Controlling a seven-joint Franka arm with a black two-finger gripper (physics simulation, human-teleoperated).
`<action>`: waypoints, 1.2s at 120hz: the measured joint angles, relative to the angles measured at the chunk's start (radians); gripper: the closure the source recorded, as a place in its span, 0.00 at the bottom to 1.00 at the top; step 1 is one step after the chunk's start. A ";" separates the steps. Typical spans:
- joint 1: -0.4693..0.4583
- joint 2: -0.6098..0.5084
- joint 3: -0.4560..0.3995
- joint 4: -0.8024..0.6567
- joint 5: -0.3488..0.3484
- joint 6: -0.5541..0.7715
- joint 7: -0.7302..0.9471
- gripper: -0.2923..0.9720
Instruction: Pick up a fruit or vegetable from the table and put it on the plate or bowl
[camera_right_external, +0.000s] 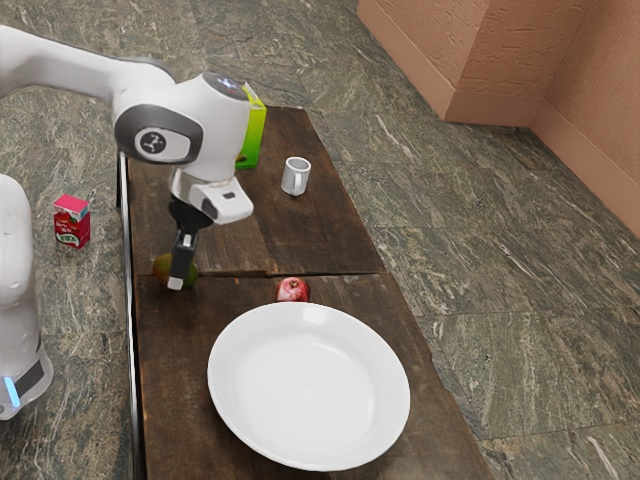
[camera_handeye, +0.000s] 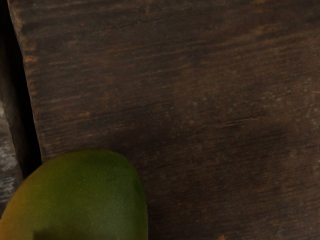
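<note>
Mango (camera_right_external: 160, 266) is lying near the tabletop (camera_right_external: 300, 230) edge at the exterior view's left. The tool (camera_right_external: 181, 270) is hanging straight down right at it, probably for gripping it; how wide it is standing I cannot tell. Plate (camera_right_external: 308, 385) is waiting empty in the lower middle. Writing on the red carton (camera_right_external: 72, 220) is too small for reading.
</note>
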 joint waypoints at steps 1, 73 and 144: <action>0.001 0.000 0.000 -0.001 0.000 0.004 0.000 0.25; -0.009 0.001 0.066 -0.022 0.034 -0.003 0.006 0.24; -0.009 0.054 0.110 -0.075 0.061 0.125 0.007 0.25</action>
